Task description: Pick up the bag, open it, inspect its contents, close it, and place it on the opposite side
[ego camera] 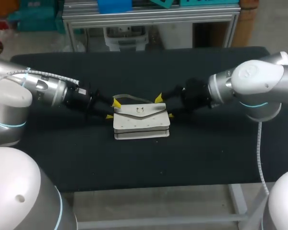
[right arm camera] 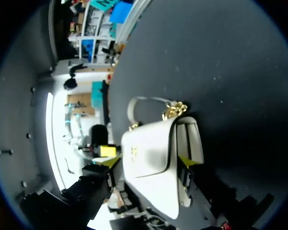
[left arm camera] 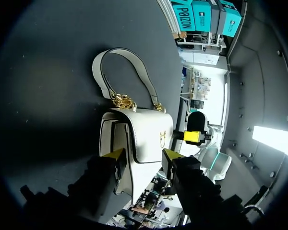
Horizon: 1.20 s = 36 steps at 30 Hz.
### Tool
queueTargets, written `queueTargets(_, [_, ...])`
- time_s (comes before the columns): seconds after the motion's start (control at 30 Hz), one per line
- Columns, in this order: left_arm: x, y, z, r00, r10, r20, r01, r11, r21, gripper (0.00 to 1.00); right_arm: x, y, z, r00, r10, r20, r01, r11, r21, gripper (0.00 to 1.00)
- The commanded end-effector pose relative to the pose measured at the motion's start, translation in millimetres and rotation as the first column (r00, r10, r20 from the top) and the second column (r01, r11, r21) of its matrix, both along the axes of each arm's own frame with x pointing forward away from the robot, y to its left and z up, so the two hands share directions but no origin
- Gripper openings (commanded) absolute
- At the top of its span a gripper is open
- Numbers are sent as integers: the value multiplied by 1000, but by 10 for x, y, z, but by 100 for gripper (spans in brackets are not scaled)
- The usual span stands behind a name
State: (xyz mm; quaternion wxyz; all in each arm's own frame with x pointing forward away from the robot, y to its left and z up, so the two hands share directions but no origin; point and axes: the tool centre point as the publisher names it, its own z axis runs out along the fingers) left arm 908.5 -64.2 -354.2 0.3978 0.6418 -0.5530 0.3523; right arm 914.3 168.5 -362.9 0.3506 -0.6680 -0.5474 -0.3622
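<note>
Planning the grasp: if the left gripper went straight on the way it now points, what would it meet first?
The white leather handbag with the gold chain: its near end lies directly ahead of the left gripper, very close. Whether they already touch is unclear.

So we're looking at a black table (ego camera: 206, 153) with a dark matte top. Around the middle of it we've got a small white bag (ego camera: 141, 123), flap closed, and its strap (ego camera: 129, 98) flopped flat on the tabletop behind it.
</note>
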Motion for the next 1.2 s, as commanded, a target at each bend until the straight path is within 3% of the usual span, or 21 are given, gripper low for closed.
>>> queueTargets(0.03, [92, -16, -111, 999, -29, -21, 29, 999, -21, 49, 83, 38, -120, 1000, 7, -13, -7, 1000, 13, 68])
queueTargets(0.23, [123, -45, -205, 998, -40, -48, 38, 999, -36, 42, 82, 35, -186, 1000, -5, -24, 5, 1000, 10, 73])
queueTargets(0.33, [133, -58, -236, 997, -47, -58, 44, 998, -42, 39, 82, 35, -217, 1000, -6, -28, 7, 1000, 14, 63])
queueTargets(0.47, [132, -72, -238, 997, -54, -61, 51, 998, -48, 26, 87, 47, -235, 1000, -6, -28, 7, 1000, 15, 27])
queueTargets(0.53, [127, -79, -227, 997, -55, -59, 52, 997, -49, 20, 90, 48, -238, 1000, -7, -23, 7, 1000, 16, 0])
queueTargets(0.7, [112, -80, -174, 997, -59, -41, 57, 997, -49, 7, 95, 39, -192, 1000, -10, 8, 10, 1000, 18, 0])
queueTargets(0.8, [106, -87, -148, 997, -62, -35, 60, 997, -52, 7, 93, 30, -164, 1000, -12, 25, 11, 1000, 28, 0])
queueTargets(0.83, [102, -95, -136, 997, -71, -30, 69, 996, -52, 9, 92, 30, -155, 1000, -11, 26, 10, 999, 30, 0])
queueTargets(0.9, [92, -108, -123, 997, -74, -27, 72, 996, -50, 30, 87, 27, -136, 999, -8, 36, 7, 999, 33, 0])
queueTargets(0.93, [87, -113, -117, 997, -75, -26, 74, 996, -49, 40, 82, 23, -129, 999, -8, 40, 7, 1000, 30, 36])
queueTargets(0.97, [84, -115, -115, 997, -76, -25, 75, 996, -48, 45, 78, 20, -127, 999, -8, 44, 6, 1000, 30, 60])
queueTargets(1.0, [79, -118, -112, 997, -78, -24, 77, 996, -48, 50, 70, 9, -129, 999, -10, 47, 9, 999, 31, 100])
queueTargets(1.1, [73, -137, -109, 996, -90, -25, 88, 994, -61, 56, 69, -8, -162, 999, -19, 44, 17, 999, 41, 100])
queueTargets(1.17, [69, -161, -112, 995, -92, -25, 90, 994, -62, 53, 72, -3, -180, 999, -21, 42, 19, 999, 44, 100])
queueTargets(1.2, [71, -183, -121, 994, -101, -28, 99, 993, -65, 50, 77, 7, -193, 999, -21, 40, 19, 999, 47, 85])
